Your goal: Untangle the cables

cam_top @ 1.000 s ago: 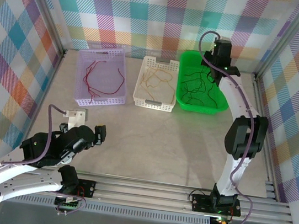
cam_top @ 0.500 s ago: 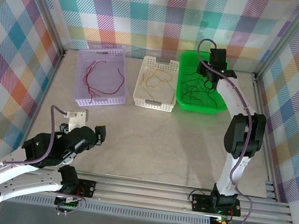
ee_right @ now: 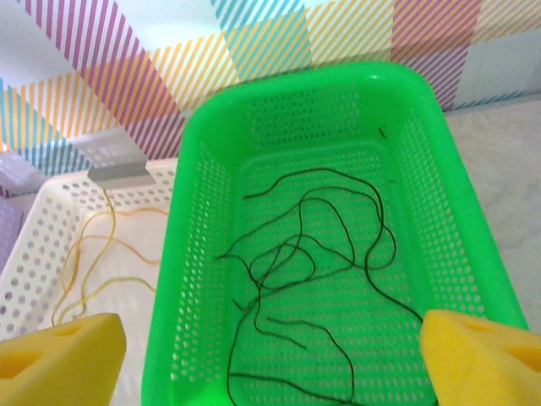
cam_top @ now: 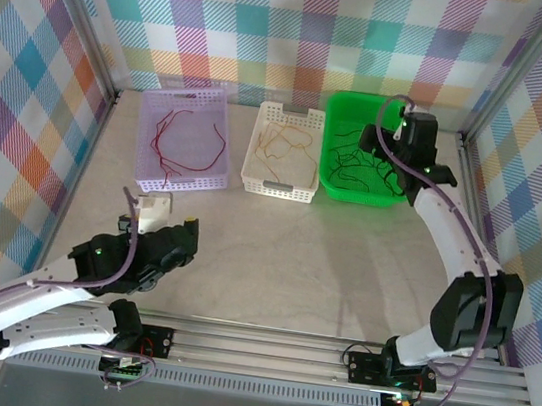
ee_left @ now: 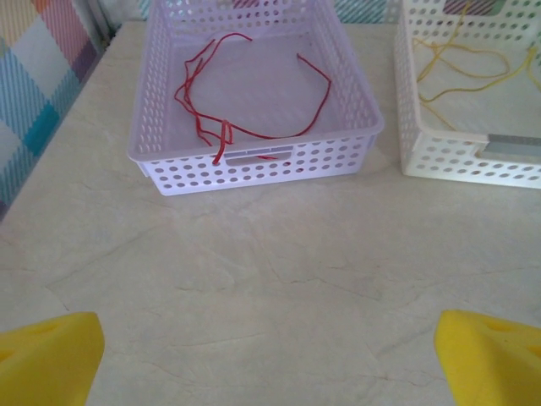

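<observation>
Hanging over the green basket (ee_right: 190, 254) at the table's (cam_top: 294, 257) far right corner, the right gripper (ee_right: 270, 359) has its yellow fingers spread wide and empty above the black cables (ee_right: 304, 245) inside. Along the far edge, the red cables (ee_left: 196, 110) lie in the lilac basket (ee_left: 254, 165) and the yellow cables (ee_left: 461, 63) in the white basket (ee_left: 456, 156) between; the left gripper (ee_left: 270, 355), fingers apart and empty, hovers over bare table towards the near edge, on the left

The red cables (ee_left: 224, 131) lie in a lilac basket (ee_left: 254, 161), the yellow cables (ee_left: 461, 63) in a white basket (ee_left: 473, 161) and the black cables (ee_right: 304, 245) in a bright green basket (ee_right: 190, 279). The bench (ee_left: 270, 279) is pale beige with faint marble veining, and the walls (cam_top: 276, 22) carry a pastel plaid of teal, orange, purple and yellow. The pads (ee_left: 46, 355) of the left pincer (ee_left: 270, 359) and of the right pincer (ee_right: 270, 355) are yellow.
</observation>
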